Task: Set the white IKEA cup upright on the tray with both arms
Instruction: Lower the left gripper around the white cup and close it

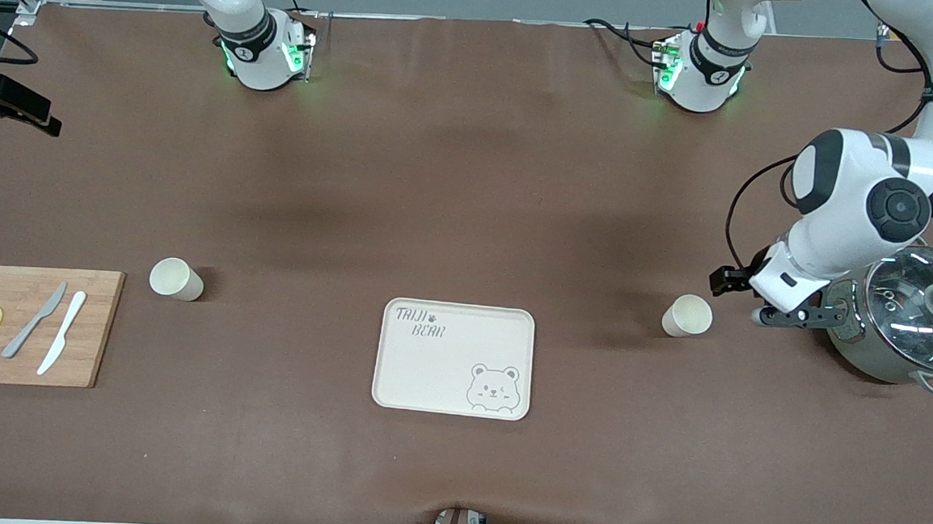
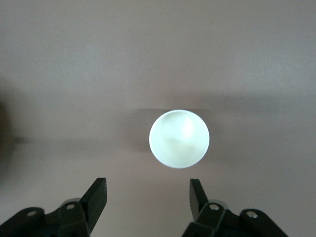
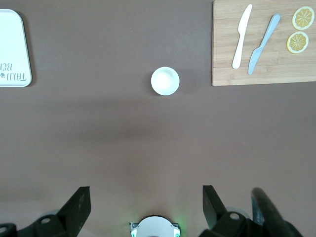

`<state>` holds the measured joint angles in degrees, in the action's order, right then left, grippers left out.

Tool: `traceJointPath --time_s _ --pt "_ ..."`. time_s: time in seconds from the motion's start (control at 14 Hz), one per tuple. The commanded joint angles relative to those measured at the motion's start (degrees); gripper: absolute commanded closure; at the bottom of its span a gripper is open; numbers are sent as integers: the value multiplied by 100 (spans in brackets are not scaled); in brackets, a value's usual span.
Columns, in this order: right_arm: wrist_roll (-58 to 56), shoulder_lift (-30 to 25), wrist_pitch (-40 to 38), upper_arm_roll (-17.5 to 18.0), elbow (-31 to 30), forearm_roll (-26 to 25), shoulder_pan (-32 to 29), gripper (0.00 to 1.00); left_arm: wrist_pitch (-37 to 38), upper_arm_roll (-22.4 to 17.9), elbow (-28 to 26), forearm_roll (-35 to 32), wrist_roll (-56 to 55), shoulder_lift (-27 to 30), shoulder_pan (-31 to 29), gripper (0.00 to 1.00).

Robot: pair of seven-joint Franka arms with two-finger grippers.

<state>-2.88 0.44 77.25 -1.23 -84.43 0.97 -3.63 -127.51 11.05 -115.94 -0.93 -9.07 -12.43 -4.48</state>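
Two white cups stand upright on the brown table. One cup is toward the left arm's end, the other cup toward the right arm's end. The cream bear tray lies between them, nearer the front camera, with nothing on it. My left gripper is open and empty, up beside the first cup, on the pot's side of it. In the left wrist view that cup shows from above, just ahead of the open gripper. My right gripper is open and empty, high over the table. The right wrist view shows the second cup and a tray corner.
A wooden cutting board with two knives and two lemon slices lies at the right arm's end. It also shows in the right wrist view. A steel pot with a glass lid stands at the left arm's end, close under the left arm's wrist.
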Motion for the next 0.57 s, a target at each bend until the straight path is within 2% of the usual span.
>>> traceJointPath --time_s 0.0,0.14,0.5 --pt "50 35 -17 44 94 0 -76 0 -405 28 19 58 -51 -312 -10 25" --pt "33 88 1 44 102 9 -76 0 -818 37 2 58 -51 -567 8 25" --pt "42 114 1 44 111 26 -76 0 -872 37 -25 49 -42 -831 -1 34"
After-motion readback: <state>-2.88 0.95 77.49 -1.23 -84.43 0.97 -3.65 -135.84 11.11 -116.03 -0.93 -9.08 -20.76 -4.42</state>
